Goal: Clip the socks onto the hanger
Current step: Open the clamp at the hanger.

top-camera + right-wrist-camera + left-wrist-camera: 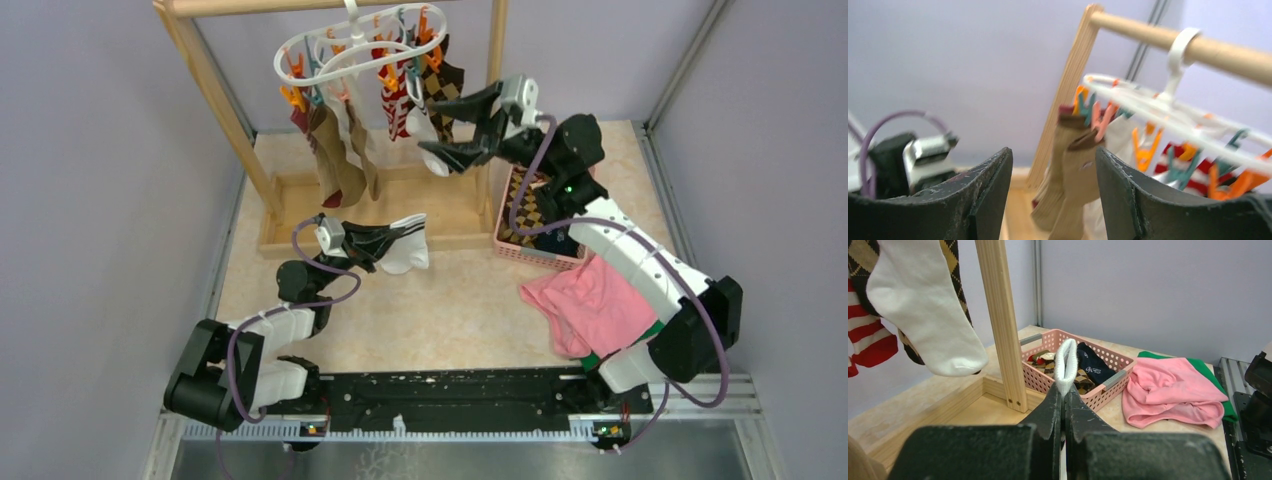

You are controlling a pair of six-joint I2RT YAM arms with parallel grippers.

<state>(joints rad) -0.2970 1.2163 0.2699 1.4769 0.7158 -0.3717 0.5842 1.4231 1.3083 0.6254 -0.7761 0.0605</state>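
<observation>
Pinching a white sock (408, 250) at centre frame, the left gripper (380, 243) should raise its cuff toward the hanger (350, 40) where the right gripper (462, 128) hovers, jaws apart

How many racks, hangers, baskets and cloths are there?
Rack: 1
Hanger: 1
Basket: 1
Cloths: 2, pink cloth and green cloth
Total: 5

hanger (1168, 111) blurred in right wrist view, green cloth (1210, 372) mostly hidden under pink cloth (1173, 390), basket (535, 257) partly behind right arm (620, 240)
</observation>
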